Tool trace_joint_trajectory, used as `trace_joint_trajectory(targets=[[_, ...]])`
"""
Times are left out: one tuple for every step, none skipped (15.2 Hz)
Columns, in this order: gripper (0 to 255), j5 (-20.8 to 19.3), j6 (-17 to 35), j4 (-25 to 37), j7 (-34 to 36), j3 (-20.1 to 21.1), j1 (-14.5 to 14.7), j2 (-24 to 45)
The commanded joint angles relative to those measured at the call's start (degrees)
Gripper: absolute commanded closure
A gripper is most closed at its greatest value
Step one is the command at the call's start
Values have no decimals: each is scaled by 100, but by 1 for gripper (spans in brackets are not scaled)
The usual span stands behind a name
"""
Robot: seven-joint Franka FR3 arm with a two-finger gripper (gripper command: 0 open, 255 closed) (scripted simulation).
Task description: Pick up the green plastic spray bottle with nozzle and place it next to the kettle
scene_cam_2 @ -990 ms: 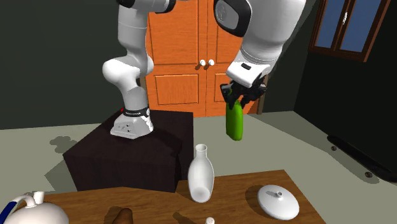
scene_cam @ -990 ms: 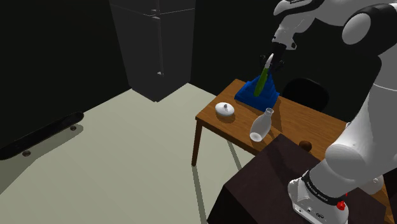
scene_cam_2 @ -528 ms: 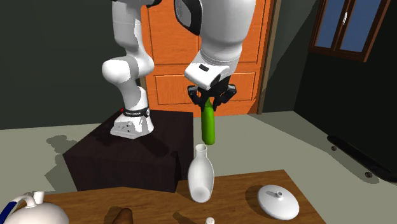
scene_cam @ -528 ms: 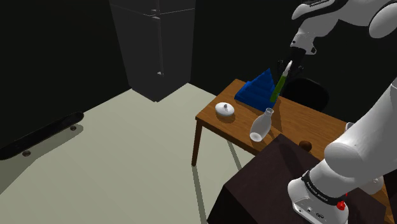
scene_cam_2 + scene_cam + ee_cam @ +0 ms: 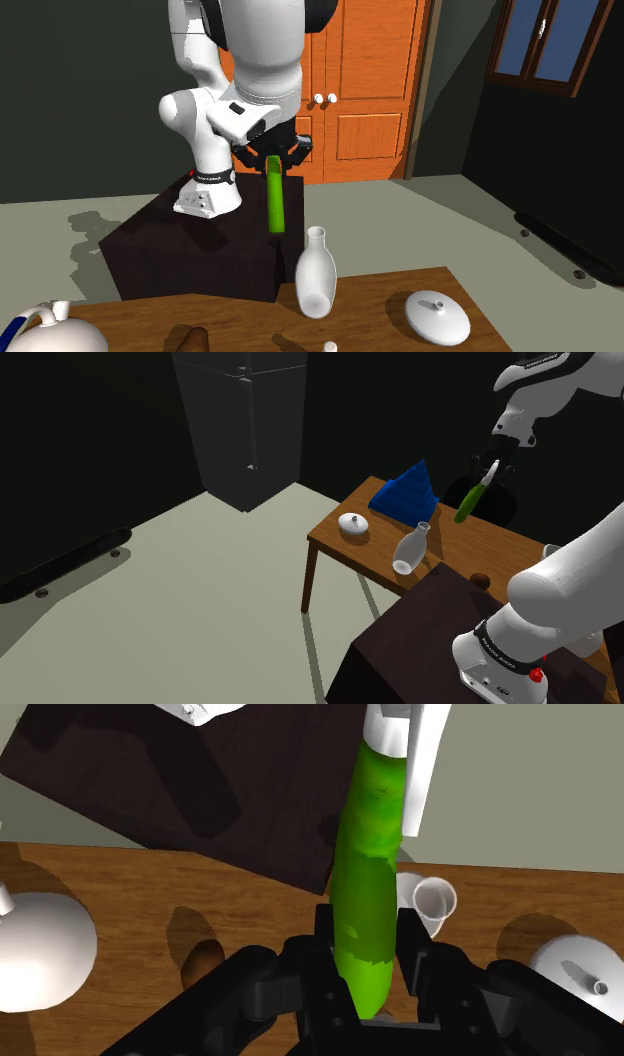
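Pincer state: we found the pincer [image 5: 273,160] clamped on the upper end of the green spray bottle [image 5: 275,200], one finger on each side.
Bottle position: it hung in the air above the tabletop [image 5: 390,300], touching nothing but the pincer and clear of the white vase [image 5: 315,275].
Long axis: near upright, running straight down from the pincer, lower end tipped slightly.
Kettle: we took the white round vessel [image 5: 45,322] at the second exterior view's near left corner for it; the frame edge cut it off.
Bearing: the kettle lay left of the bottle, nearer and lower, well apart.
Judgement: the next move called for leftward travel, then descent.
Risk: a small brown object [image 5: 190,338] sat close to the kettle.
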Motion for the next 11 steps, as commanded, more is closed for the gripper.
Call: trace_joint_trajectory(targets=[[255, -142, 7, -115, -199, -111, -112, -82], [255, -225, 0, -175, -302, -174, -175, -140], [255, -309, -8, -227, -407, -238, -239, -192], [255, -392, -16, -273, -514, -304, -304, -239], [255, -475, -25, -313, -624, -370, -371, -281], [255, -557, -34, -346, -735, -438, -437, -317], [255, -639, -43, -373, -849, -506, -504, -347], [255, -719, -51, -394, -965, -575, -571, -371], [255, -798, -60, -408, -1083, -645, -640, -390], [255, -875, -67, -416, -1204, -717, -708, -402], [255, -950, -74, -418, -1328, -790, -776, -408]])
